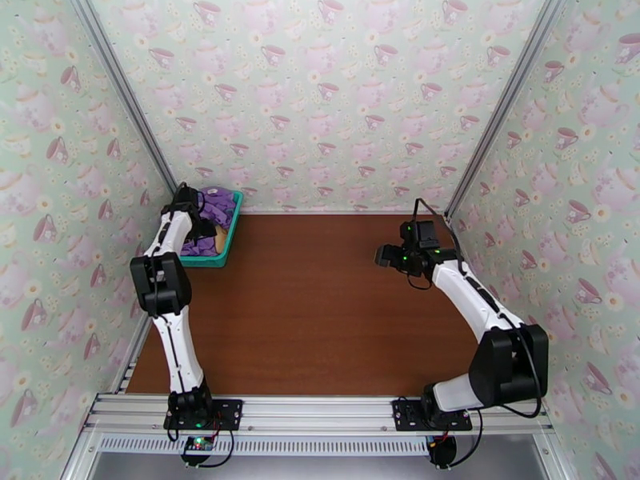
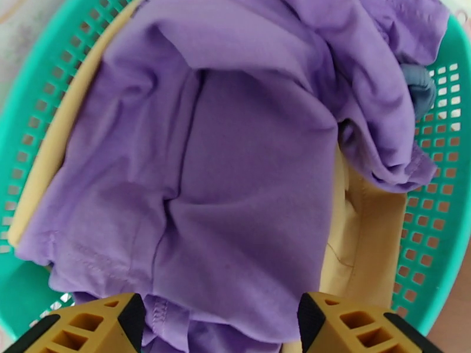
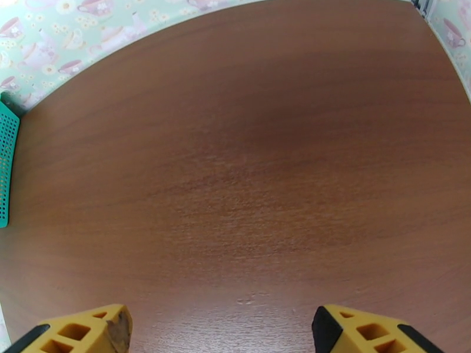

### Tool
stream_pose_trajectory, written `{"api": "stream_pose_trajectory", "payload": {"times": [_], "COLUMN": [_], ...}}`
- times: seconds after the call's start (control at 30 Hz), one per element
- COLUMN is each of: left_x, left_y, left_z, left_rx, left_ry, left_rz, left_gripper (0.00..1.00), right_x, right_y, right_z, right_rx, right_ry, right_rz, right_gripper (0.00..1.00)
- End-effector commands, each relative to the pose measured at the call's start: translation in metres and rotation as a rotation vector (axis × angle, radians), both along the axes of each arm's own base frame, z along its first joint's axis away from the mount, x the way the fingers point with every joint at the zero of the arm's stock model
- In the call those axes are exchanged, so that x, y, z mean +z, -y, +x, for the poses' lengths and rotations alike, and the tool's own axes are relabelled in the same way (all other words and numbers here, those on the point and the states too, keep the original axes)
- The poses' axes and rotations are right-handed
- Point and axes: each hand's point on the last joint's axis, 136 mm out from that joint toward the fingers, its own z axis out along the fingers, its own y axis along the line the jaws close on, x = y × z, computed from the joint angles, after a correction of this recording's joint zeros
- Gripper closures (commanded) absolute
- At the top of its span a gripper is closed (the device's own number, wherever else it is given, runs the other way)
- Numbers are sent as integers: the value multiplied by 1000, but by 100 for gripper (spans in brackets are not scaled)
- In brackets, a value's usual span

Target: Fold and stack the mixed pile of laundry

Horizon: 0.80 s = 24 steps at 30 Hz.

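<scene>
Three garments are counted, all in one teal mesh basket at the far left corner of the bench: one lilac shirt on top, one pale beige garment beneath it, and one grey-blue garment barely seen at the rim. The left jaws are held apart low over the lilac cloth, clamped on nothing. The right jaws are spread over bare bench. If the folds are pinched too deep, two garments could be lifted together, or the basket dragged along.

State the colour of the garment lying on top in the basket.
The shirt is lilac-purple; the left wrist view shows it best.
</scene>
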Motion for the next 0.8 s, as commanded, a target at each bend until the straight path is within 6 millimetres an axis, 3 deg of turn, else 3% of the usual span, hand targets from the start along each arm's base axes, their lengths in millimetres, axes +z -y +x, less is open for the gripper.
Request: {"api": "stream_pose_trajectory", "payload": {"times": [0.0, 0.13, 0.43, 0.5, 0.57, 0.6, 0.63, 0.7, 0.77], "left_x": [-10, -19, -41, -43, -42, -40, -35, -18, 14], "left_y": [6, 5, 0, -1, -1, -3, -4, -5, -6], "left_z": [12, 16, 13, 12, 12, 11, 11, 11, 11], "left_rx": [-37, -30, -15, -14, -11, -8, -2, 5, 13], "left_ry": [29, 35, 4, 2, 4, 7, 13, 43, 104], "left_rz": [-17, -25, -49, -58, -61, -58, -53, -42, -27], "left_gripper": [31, 40, 47, 62, 85, 96, 100, 100, 100], "right_x": [8, 10, 25, 28, 32, 35, 37, 41, 46], "right_y": [-11, -20, -23, -22, -21, -21, -21, -22, -21], "right_z": [5, 5, -1, -3, -5, -5, -6, -7, -8], "right_rx": [9, 27, 33, 32, 30, 28, 30, 30, 28], "right_ry": [2, -2, 16, 22, 29, 33, 36, 41, 51], "right_rz": [4, -8, -11, -11, -11, -8, -6, -1, 4], "right_gripper": [16, 18, 21, 24, 27, 28, 29, 30, 30]}}
